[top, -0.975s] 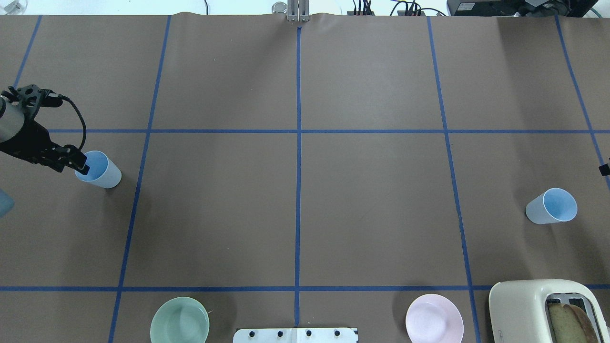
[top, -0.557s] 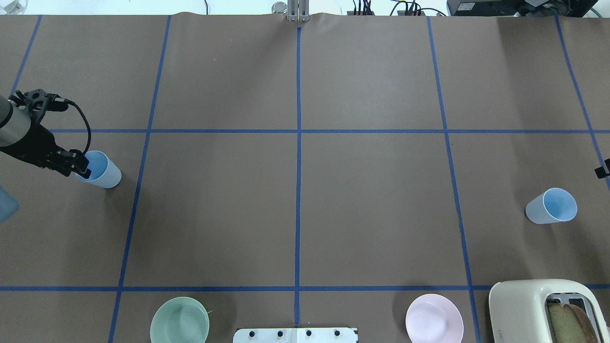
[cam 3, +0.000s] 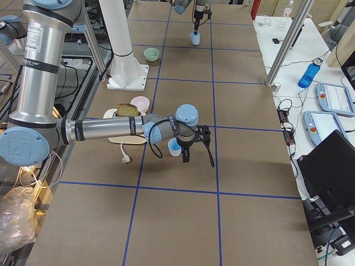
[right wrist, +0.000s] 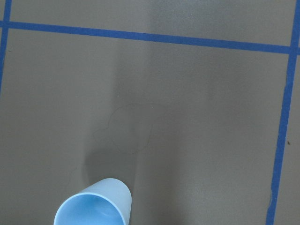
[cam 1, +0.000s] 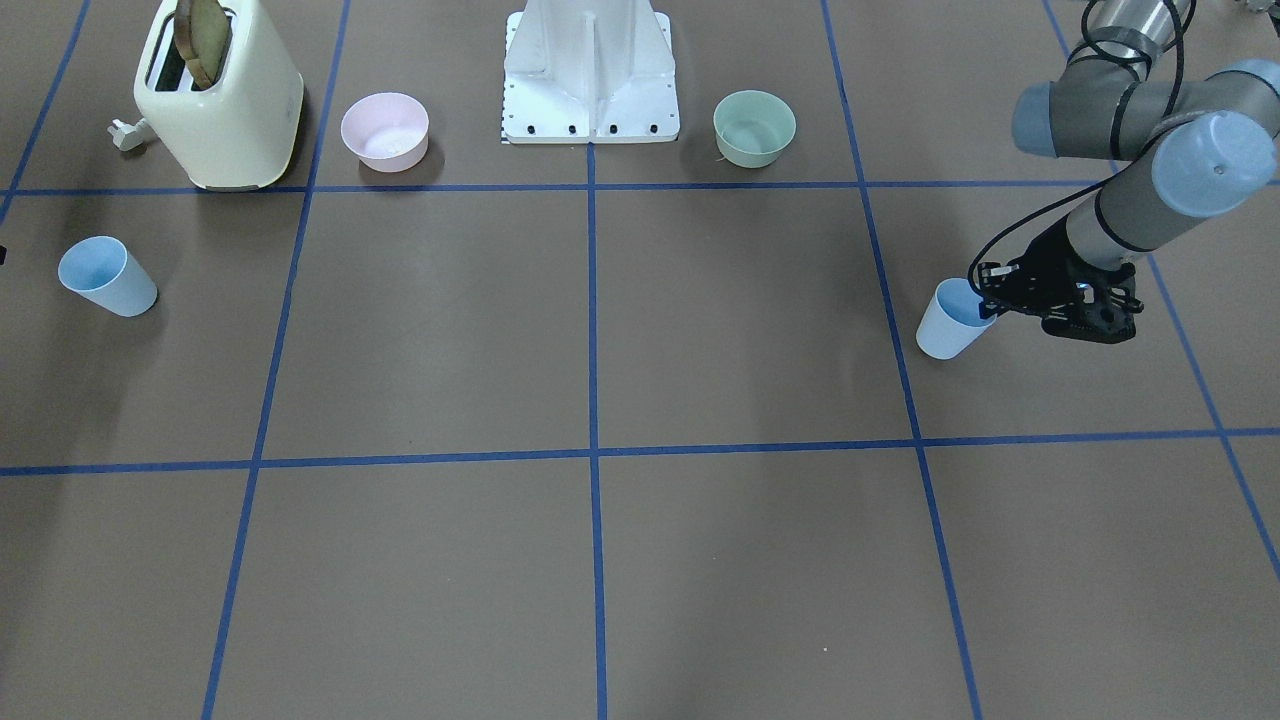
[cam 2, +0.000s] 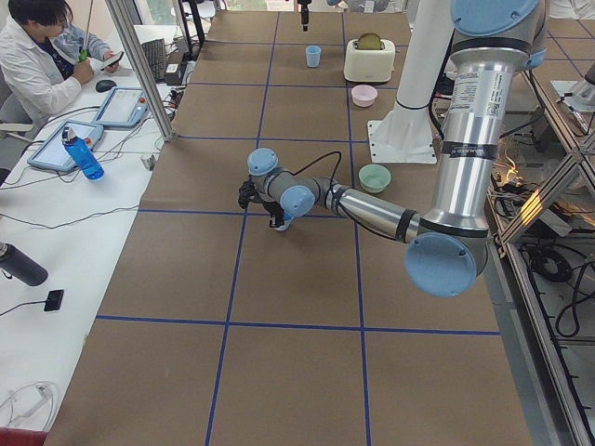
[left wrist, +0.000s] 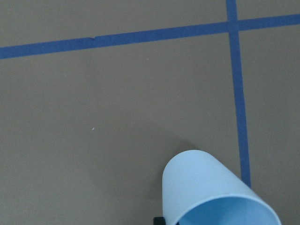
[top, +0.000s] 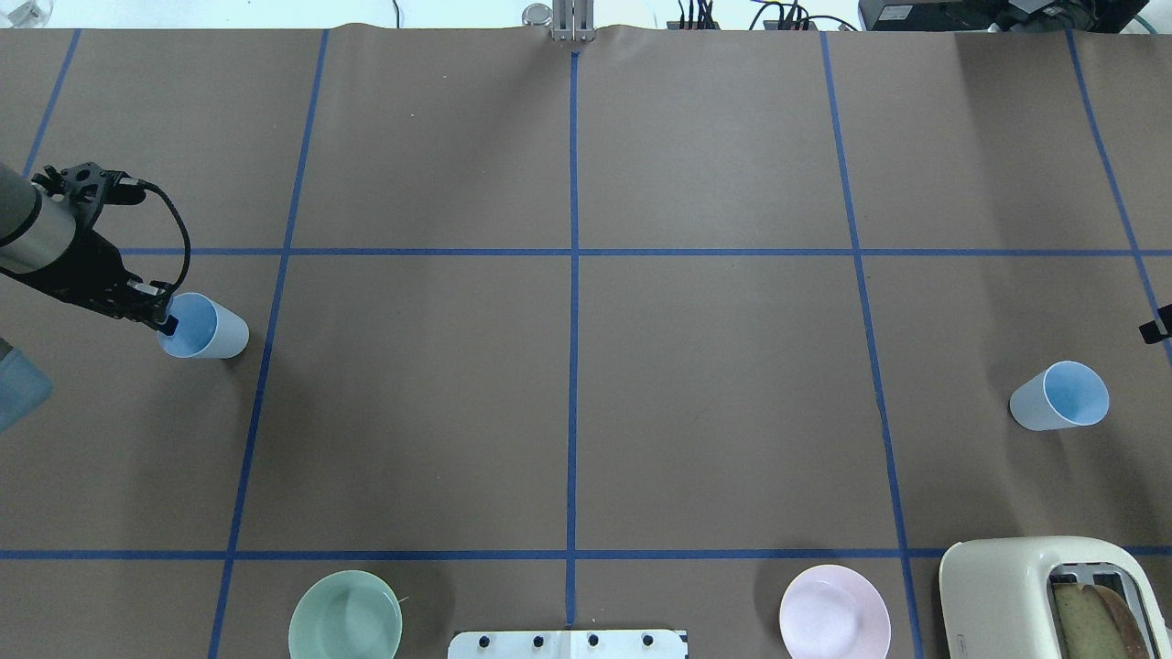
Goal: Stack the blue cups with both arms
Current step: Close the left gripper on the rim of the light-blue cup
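Left blue cup (top: pixel 209 331) is mouth-up near the robot's left end of the brown worktop (top: pixel 714 384), in the middle row of the blue tape grid (top: pixel 572 252) and just short of one lengthwise tape line. The left tool (top: pixel 165 321) has it by the rim: one black finger dips inside the mouth on the side nearest the left arm (cam 1: pixel 1130 215), the other sits outside the wall, so the tool is narrowed onto the cup's edge. Whether the base rests on the worktop or hangs just clear cannot be told. The left wrist view shows only the cup's pale wall and brighter inside at its bottom edge. Right blue cup (top: pixel 1059 396) stands upright, well apart at the opposite end, free of any grip. The right tool (cam 3: pixel 185 157) hangs fingers-down near it at the end of the right arm (cam 3: pixel 105 128); whether it is wide or narrow cannot be told. Along the robot's edge sit a mint-green bowl (top: pixel 345 615), the white pedestal (cam 1: pixel 590 70), a pink bowl (top: pixel 834 611) and a cream toaster (top: pixel 1007 586) holding a bread slice (top: pixel 1094 618).
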Available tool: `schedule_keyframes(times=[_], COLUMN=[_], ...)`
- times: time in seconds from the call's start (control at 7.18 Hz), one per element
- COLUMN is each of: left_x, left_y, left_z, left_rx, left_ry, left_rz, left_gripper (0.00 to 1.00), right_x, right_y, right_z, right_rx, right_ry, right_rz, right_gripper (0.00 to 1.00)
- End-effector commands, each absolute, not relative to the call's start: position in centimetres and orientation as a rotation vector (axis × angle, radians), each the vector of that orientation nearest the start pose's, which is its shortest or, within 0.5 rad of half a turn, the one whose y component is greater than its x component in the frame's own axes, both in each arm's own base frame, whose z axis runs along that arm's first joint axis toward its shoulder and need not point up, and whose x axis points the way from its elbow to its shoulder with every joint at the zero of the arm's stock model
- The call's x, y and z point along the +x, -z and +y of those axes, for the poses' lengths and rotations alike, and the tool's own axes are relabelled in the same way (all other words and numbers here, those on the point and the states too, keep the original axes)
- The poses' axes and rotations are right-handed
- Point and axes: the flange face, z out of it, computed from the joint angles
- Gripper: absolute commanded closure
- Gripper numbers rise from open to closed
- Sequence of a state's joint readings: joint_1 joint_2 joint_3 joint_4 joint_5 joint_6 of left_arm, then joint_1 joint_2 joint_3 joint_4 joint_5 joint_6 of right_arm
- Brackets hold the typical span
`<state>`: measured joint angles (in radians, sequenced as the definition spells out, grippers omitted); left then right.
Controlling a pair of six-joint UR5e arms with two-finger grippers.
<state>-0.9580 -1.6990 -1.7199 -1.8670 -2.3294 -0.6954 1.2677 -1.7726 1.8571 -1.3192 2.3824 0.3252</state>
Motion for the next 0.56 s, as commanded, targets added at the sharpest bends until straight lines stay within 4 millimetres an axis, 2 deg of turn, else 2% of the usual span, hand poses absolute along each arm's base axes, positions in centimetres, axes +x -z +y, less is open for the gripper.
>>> schedule_keyframes(times=[0.0,0.42], left_x=[27.8,30.6], left_y=[-43.5,-33.6], left_z=[-50.6,-54.3], left_rx=[-0.033,-0.083], left_ry=[-0.074,0.019], left_rz=[0.967,0.963], left_gripper=[1.0,1.0], right_x=[-7.2,-7.6], right_y=[-57.8,-58.2], right_z=[-42.0,-41.6], right_rx=[0.049,0.041], right_ry=[0.125,0.134], right_rz=[-0.862,-0.853], right_gripper=[0.03,0.07])
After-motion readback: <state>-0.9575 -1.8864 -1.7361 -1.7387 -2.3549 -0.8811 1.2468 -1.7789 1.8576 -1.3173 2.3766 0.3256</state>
